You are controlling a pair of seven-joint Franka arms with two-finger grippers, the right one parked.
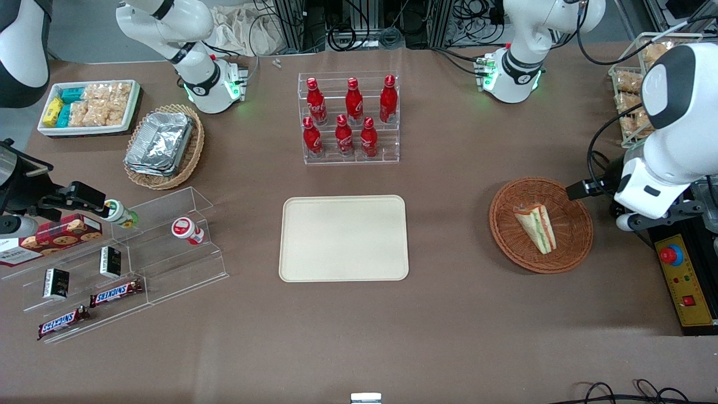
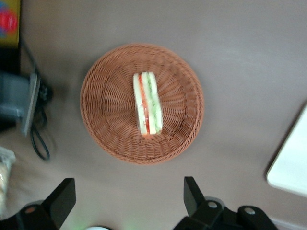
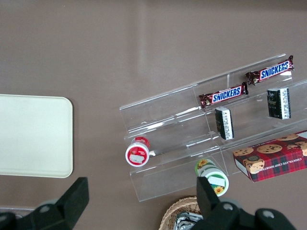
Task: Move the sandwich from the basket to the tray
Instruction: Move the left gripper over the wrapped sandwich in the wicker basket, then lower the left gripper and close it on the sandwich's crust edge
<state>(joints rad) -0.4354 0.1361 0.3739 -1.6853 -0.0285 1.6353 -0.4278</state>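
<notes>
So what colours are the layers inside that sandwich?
Green and orange-pink between white bread; the sandwich shows best in the left wrist view, with the open gripper above the basket.

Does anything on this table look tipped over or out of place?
Two small bottles stand upright on the clear stepped shelf: a red-capped one and a green-labelled one. The sandwich sits neatly in the basket, the tray is bare, and the tool hovers open above the basket.

Readable print: one brand name, twice

"SNICKERS" stands in white letters on a brown-wrapped chocolate bar (image 1: 115,292) and on a second bar (image 1: 63,321) beside it. Both lie toward the parked arm's end, well apart from the spread fingers (image 2: 61,197) of the left gripper (image 2: 127,199) above the reddish-brown woven basket (image 2: 108,129).
</notes>
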